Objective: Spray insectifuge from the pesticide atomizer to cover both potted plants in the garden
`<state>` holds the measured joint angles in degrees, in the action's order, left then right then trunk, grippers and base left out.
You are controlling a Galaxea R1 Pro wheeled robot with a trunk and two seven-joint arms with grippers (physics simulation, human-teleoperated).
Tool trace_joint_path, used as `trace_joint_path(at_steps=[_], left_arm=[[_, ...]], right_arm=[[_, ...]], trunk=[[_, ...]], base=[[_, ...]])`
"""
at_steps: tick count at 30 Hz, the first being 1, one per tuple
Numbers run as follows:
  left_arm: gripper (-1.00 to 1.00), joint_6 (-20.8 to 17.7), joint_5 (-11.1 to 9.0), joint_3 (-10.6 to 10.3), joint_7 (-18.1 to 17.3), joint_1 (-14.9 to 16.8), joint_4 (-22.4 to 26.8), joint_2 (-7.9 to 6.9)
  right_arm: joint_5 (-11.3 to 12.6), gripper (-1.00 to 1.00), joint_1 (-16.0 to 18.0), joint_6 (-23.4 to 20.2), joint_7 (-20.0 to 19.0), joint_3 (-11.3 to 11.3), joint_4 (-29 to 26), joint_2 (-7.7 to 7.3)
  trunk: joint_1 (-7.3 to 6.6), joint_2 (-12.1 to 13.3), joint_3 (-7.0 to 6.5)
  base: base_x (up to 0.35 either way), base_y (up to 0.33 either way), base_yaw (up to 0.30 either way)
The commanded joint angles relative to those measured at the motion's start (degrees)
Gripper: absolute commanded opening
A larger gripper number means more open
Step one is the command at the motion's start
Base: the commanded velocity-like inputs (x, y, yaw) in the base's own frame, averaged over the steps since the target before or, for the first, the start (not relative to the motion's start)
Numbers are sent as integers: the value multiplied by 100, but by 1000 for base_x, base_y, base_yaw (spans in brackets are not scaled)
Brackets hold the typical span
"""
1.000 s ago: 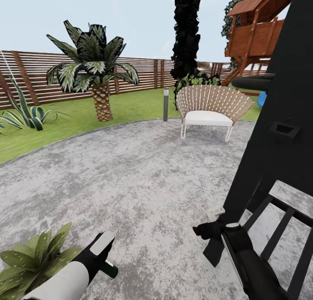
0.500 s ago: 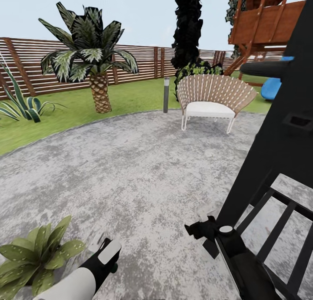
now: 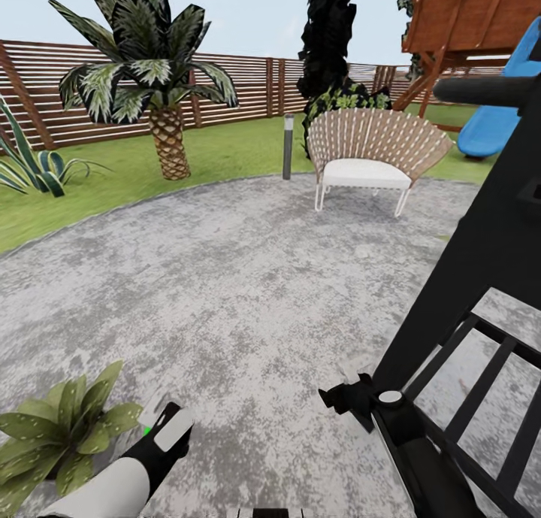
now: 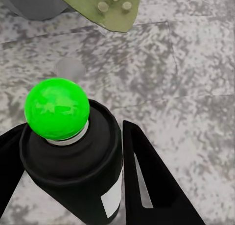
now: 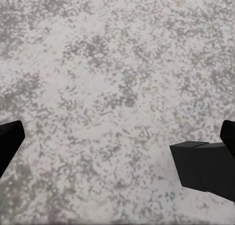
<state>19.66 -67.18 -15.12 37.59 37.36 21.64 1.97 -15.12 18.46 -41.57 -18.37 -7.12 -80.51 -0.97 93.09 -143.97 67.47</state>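
I am standing on mottled grey paving [image 3: 248,292] ringed by lawn and slatted fence. My left claw [image 4: 73,186] is gripping the pesticide atomizer [image 4: 73,156], lower left, beside a speckled potted plant [image 3: 56,435]. My right claw [image 3: 353,398] is hanging open.

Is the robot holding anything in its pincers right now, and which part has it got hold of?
The left pincer grips the pesticide atomizer around its dark body, fingers either side. The right pincer is open, empty over paving.

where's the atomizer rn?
In the left gripper, low at the head view's left, held over the grey paving beside a potted plant. The left wrist view shows the atomizer between the fingers.
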Motion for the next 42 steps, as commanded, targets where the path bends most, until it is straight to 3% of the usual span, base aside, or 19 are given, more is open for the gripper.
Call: trace_joint_path(at_steps=[1,6,9,12,15,21,26,31,42], left_arm=[[-100,-102,5,0,-13,11,5,-52],[-100,-229,40,-6,11,31,223,-133],[-100,-238,417,5,180,34,524,-155],[-100,-242,521,15,355,52,569,-205],[-100,-252,513,21,444,74,569,-254],[-100,-663,470,93,671,150,523,-269],[-100,-674,476,255,685,157,500,-279],[-100,-666,477,361,736,157,490,-387],[-100,-672,484,370,733,157,528,-363]], right_arm=[[1,100,0,0,0,0,0,0],[1,100,-4,0,0,0,0,0],[-1,100,-3,0,0,0,0,0],[-7,100,-2,-6,0,-147,4,0],[-8,100,-3,-8,0,-178,1,0],[-8,100,-4,-9,5,-178,0,0],[-8,100,-3,-9,3,-177,0,0],[-8,100,-2,-9,4,-176,0,-1],[-8,100,-2,-9,6,-176,0,-7]], trunk=[[2,-2,23],[13,-7,112],[13,-7,112],[13,-7,112],[13,-7,112],[13,-7,112],[13,-7,112],[13,-7,112],[13,-7,112]], base=[[0,0,0],[0,0,0],[0,0,0],[0,0,0],[0,0,0],[0,0,0],[0,0,0],[0,0,0],[0,0,0]])
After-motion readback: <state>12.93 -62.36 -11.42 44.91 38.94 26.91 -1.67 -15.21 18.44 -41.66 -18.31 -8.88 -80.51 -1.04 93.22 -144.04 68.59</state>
